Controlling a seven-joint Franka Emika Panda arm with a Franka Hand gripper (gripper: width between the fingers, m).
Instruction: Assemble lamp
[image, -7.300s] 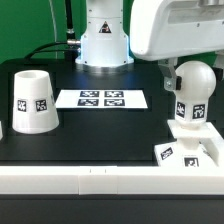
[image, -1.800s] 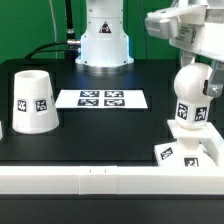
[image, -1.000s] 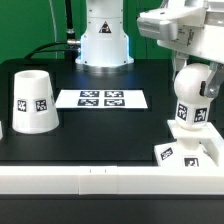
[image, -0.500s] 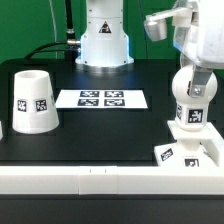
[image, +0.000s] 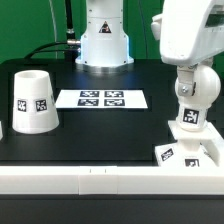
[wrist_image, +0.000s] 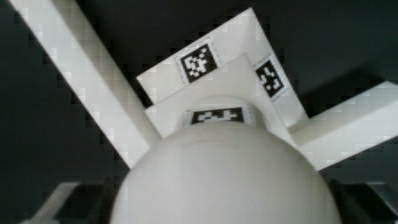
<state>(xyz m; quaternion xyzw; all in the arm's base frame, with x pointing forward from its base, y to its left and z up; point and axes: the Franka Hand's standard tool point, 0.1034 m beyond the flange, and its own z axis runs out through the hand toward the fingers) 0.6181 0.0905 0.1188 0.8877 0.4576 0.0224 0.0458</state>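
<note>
Worktop (image: 100, 135) space is generous: black, flat and mostly bare across the middle, closed along the near edge by a white rail (image: 100, 180). The arm (image: 185, 35) hangs over the exterior view's right side, directly above the stacked parts, probably so that it can come at them from above rather than from the side.

The shade (image: 35, 100) stands mouth-down at the exterior view's left, well apart from everything else. Parked there, it is out of the arm's way, and a wide, clear strip of worktop separates it from the stack.

The marker board (image: 102, 98) lies flat between shade and stack, too low to block a carry over it.

The base (image: 197, 148) sits in the corner at the exterior view's right, tight against the rail; judging by the wrist view, two rail walls meet there and likely brace it against turning.

The bulb (image: 190, 112) stands upright on the base, round head uppermost, tag facing the camera. How far it is seated cannot be told.

The fingers (image: 184, 89) are closed on either side of the bulb's head, gripping it. Room is tightest here: the rail is just beside the base, so sideways moves look limited, while the space above is free.
</note>
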